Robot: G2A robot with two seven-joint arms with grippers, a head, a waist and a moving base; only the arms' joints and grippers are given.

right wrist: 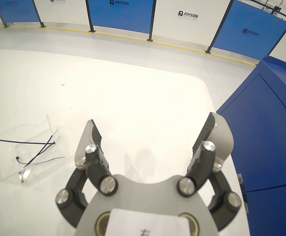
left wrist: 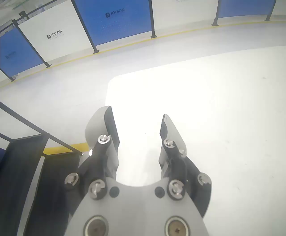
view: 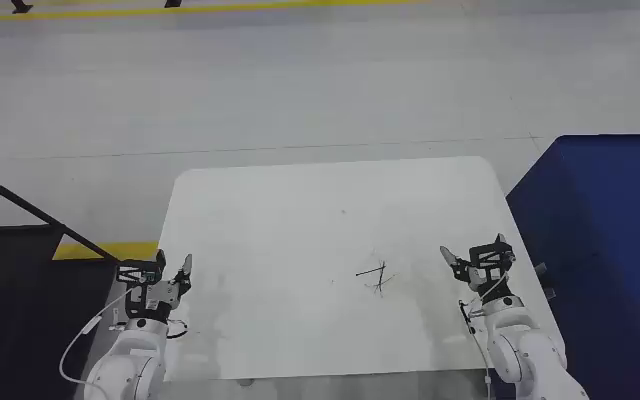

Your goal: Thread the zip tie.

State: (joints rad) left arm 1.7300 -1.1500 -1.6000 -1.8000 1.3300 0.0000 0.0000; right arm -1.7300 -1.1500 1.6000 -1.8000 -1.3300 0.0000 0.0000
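Thin black zip ties point(view: 375, 276) lie crossed on the white table point(view: 300, 230), right of its middle; in the right wrist view the zip ties point(right wrist: 40, 152) rest in a clear plastic bag point(right wrist: 13, 134). My right gripper point(view: 470, 258) hovers open near the table's right edge, well apart from the ties; its open fingers point(right wrist: 93, 134) hold nothing. Over the front left corner my left gripper point(view: 168, 268) is open too, and between its fingers point(left wrist: 110, 125) I see only bare table.
A blue cabinet point(view: 590, 240) stands close against the table's right side, next to my right arm. A dark barrier with a black rail point(view: 40, 220) borders the left front. Blue and white partition panels point(right wrist: 120, 13) line the room behind.
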